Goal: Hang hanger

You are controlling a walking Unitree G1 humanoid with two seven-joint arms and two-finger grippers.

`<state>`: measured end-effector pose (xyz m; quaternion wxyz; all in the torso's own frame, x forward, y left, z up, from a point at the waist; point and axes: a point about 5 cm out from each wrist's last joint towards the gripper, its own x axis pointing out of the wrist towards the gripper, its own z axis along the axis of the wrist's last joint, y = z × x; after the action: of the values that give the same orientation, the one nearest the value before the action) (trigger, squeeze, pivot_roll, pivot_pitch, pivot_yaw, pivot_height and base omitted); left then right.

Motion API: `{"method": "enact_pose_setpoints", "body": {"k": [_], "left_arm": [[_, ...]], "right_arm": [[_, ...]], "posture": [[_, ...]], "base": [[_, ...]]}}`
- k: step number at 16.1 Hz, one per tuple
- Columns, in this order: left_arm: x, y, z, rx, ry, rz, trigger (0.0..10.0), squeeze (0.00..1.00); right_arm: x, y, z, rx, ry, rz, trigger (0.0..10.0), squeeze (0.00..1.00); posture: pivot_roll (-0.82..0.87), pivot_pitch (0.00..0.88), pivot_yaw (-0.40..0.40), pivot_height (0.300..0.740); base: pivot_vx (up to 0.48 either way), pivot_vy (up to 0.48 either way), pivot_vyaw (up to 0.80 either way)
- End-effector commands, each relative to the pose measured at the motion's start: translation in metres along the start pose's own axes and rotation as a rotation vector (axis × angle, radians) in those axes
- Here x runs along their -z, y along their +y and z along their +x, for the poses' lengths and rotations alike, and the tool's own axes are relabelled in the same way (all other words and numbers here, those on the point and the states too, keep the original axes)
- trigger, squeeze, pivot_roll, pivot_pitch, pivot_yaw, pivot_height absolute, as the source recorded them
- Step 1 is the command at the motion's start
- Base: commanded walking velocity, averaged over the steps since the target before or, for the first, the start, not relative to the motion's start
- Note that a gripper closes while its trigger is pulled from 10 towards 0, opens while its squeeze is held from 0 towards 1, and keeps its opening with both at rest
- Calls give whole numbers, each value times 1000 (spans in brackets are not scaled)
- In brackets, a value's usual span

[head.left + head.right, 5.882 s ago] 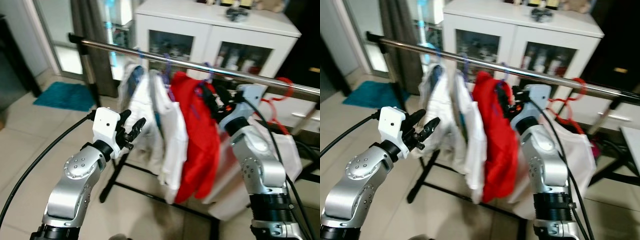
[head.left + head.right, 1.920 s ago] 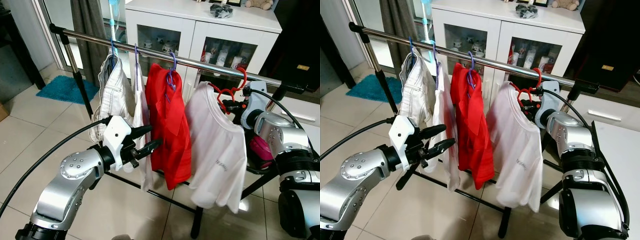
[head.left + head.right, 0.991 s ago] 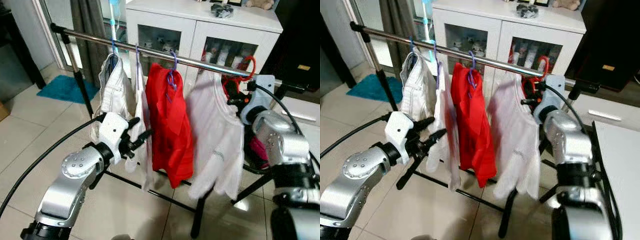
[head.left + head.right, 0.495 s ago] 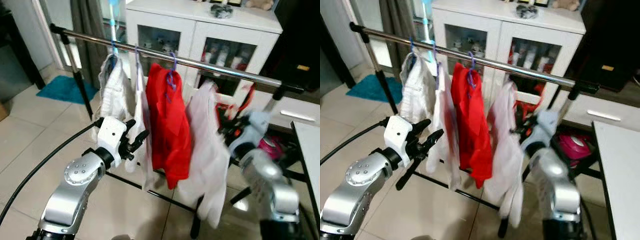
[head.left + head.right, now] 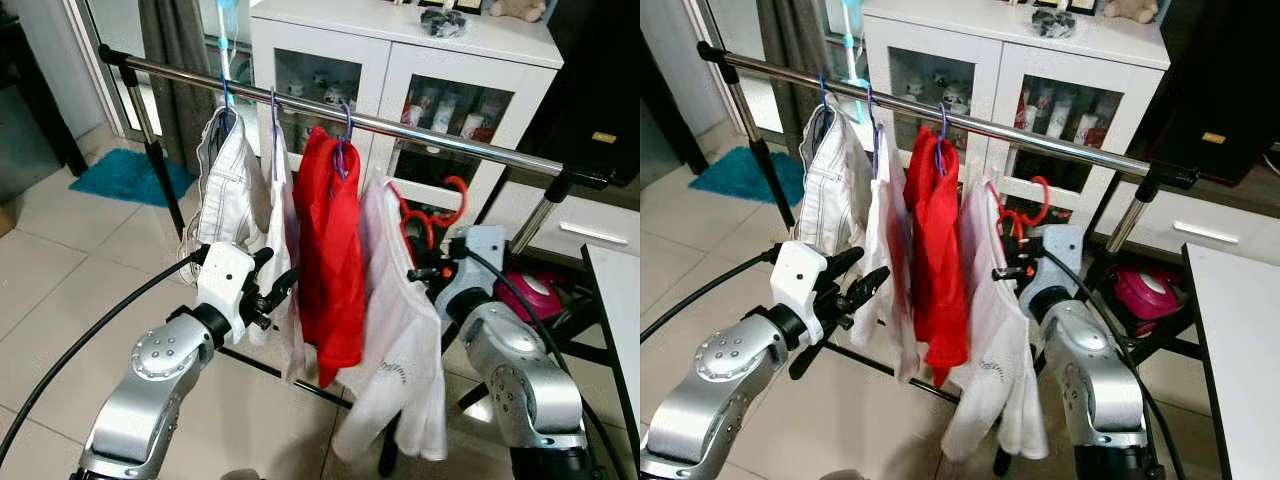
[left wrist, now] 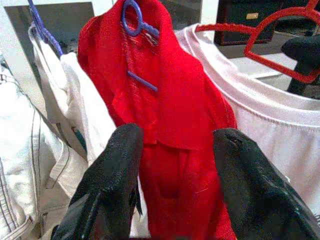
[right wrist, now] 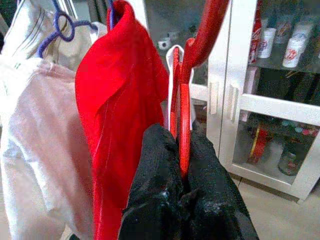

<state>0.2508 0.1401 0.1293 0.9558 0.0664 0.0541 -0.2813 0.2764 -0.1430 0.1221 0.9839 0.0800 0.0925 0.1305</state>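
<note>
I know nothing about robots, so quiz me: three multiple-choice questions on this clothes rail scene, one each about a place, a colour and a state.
1. Where is the red hanger's hook?
A. over the rail
B. below the rail
C. on the floor

2. What colour is the garment on it?
A. white
B. blue
C. black

3. The right gripper is:
A. open
B. shut on the hanger
C. holding a towel

Answers:
1 B: the red hanger hangs under the rail.
2 A: a white shirt.
3 B: the right gripper pinches the hanger's red bar.
</note>
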Motion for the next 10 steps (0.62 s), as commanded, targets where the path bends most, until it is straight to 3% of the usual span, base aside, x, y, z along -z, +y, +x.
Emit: {"method": "enact_pose_setpoints", "body": {"k": [1, 5, 10], "left_arm": [[-2, -2, -2, 1, -8, -2, 10000, 0], [-2, -2, -2, 6, -7, -5, 10000, 0], [-2, -2, -2, 6, -3, -4, 10000, 0]], "right_arm": [[-9, 0, 0, -9, -27, -23, 0, 0], [-6, 0, -1, -5, -11, -29, 0, 0], [-6, 1, -1, -4, -3, -28, 0, 0]], "posture": [[23, 0, -73, 740], [19, 0, -68, 740], [19, 0, -68, 740]], "base": [[0, 0, 0], [0, 0, 0], [-282, 0, 0]]}}
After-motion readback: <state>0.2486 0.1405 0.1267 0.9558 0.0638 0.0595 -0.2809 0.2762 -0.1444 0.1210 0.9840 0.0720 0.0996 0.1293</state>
